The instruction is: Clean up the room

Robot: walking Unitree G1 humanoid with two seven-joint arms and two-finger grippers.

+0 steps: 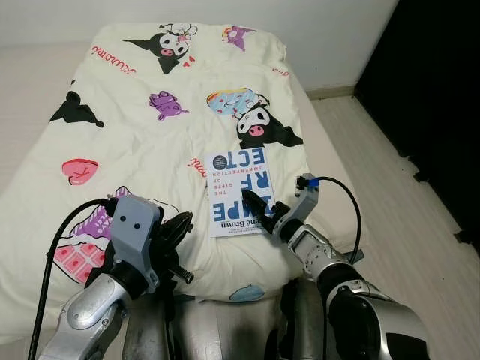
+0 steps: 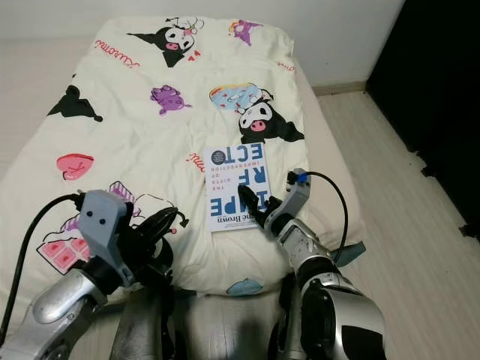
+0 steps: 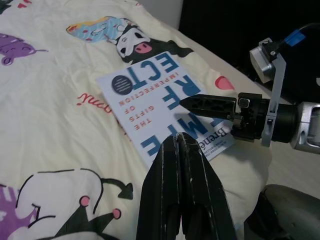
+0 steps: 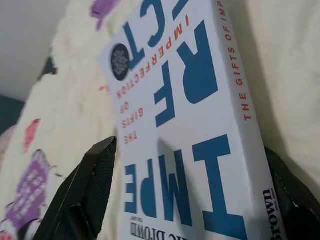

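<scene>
The book [image 1: 238, 192] lies flat on the duvet [image 1: 150, 142], near the bed's front edge and a little toward 3 o'clock of the bed's middle. Its long axis runs from 6 to 12 o'clock, tilted slightly counter-clockwise, with the title reading upside down from the robot's side, so the spine sits along the 3 o'clock edge.

The right gripper [image 1: 261, 210] is at the book's near corner, around 5 o'clock of the cover. In the right wrist view its two fingers are spread wide, one on each side of the book's width, with the cover running between them. I judge they have not yet closed on it; whether the pads touch the edges cannot be told.

The left gripper [image 1: 176, 229] hovers over the duvet at about 8 o'clock from the book, just beside its near left corner, fingers pressed together and holding nothing.

The right arm is the nearer one and already straddles the short axis, so the coming squeeze should fall across the book's width.
</scene>
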